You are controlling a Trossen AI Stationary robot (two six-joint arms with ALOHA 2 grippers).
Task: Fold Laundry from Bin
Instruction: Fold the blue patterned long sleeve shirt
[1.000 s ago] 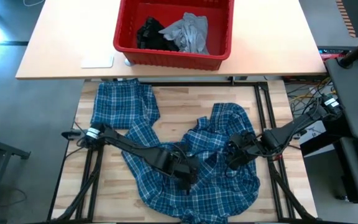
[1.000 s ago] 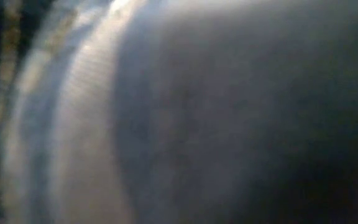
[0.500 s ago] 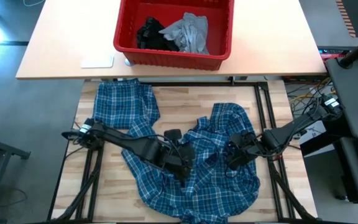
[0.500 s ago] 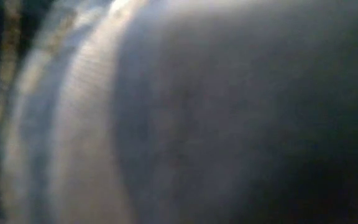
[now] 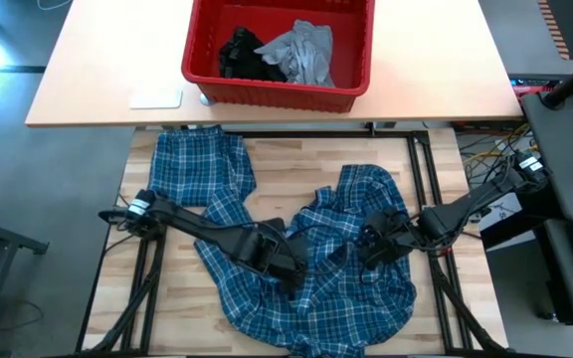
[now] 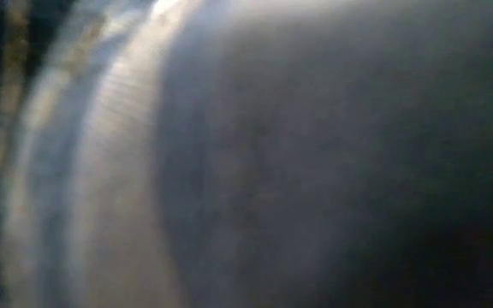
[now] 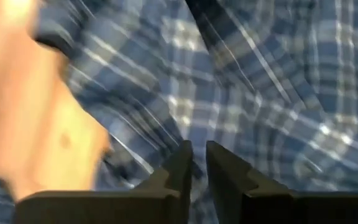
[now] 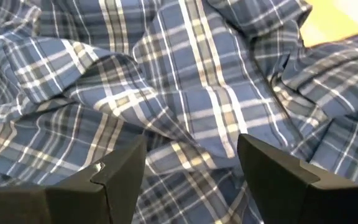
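The blue-and-white plaid shirt [image 5: 326, 298] lies crumpled across the wooden table, one part [image 5: 199, 164] flat at the far left. My left gripper [image 5: 294, 280] is over the shirt's middle, pointing down; in the left wrist view its fingers [image 7: 199, 152] stand a narrow slit apart, with plaid behind them. My right gripper [image 5: 364, 254] hovers over the shirt's right half, fingers wide apart [image 8: 191, 162], nothing between them. The red bin [image 5: 267, 91] stands beyond the table's far edge and holds a grey T-shirt [image 5: 304, 52] and a black garment [image 5: 242, 52]. My left gripper's fingertips [image 7: 185, 155] stand over the shirt's crumpled middle, coming from above at a slant. Whether they touch the cloth, I cannot tell.
A flat white thing [image 5: 155, 97] lies left of the bin on the tan far table. Dark frame rails [image 5: 421, 179] run along the wooden table's sides. Cables and a desk [image 5: 565, 149] crowd the right. Blurred cloth close to the lens fills the low view.
My left gripper has risen and drawn back a little toward the table's far left, rolling at the wrist. The shirt lies about as before. My right gripper has kept its place.
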